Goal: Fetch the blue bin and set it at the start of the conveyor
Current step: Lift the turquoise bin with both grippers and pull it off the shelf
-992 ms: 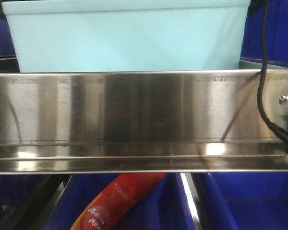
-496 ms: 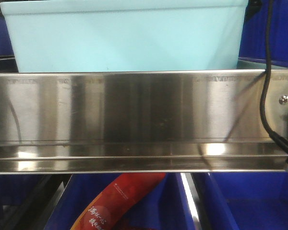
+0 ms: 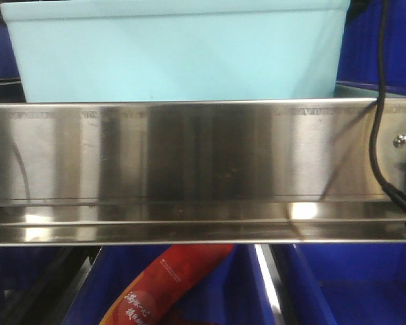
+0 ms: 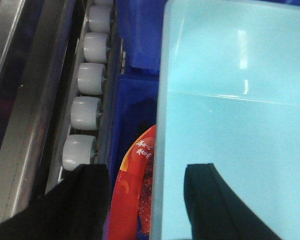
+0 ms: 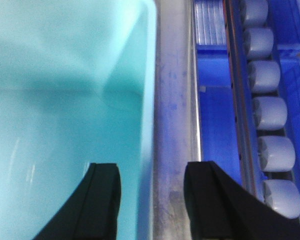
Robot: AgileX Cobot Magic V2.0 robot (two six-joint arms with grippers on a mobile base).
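The pale aqua blue bin (image 3: 176, 54) stands on the shelf behind a steel rail. My left gripper (image 4: 146, 170) is open and straddles the blue bin's (image 4: 230, 125) left rim: one finger inside the tub, the other outside over the rollers, neither touching the wall. In the right wrist view my right gripper (image 5: 152, 167) is open too, astride the right rim of the blue bin (image 5: 55, 100), with one finger inside and one outside above a steel strip. The conveyor start is out of view.
A shiny stainless-steel rail (image 3: 189, 169) crosses the front view. Royal blue crates (image 3: 352, 284) sit below, one holding a red packet (image 4: 135, 190). Grey rollers (image 4: 87, 77) (image 5: 270, 120) line both sides. A black cable (image 3: 375, 135) hangs at the right.
The black cable at the right of the front view has shifted slightly rightward. The bin's right edge has moved a little to the left.
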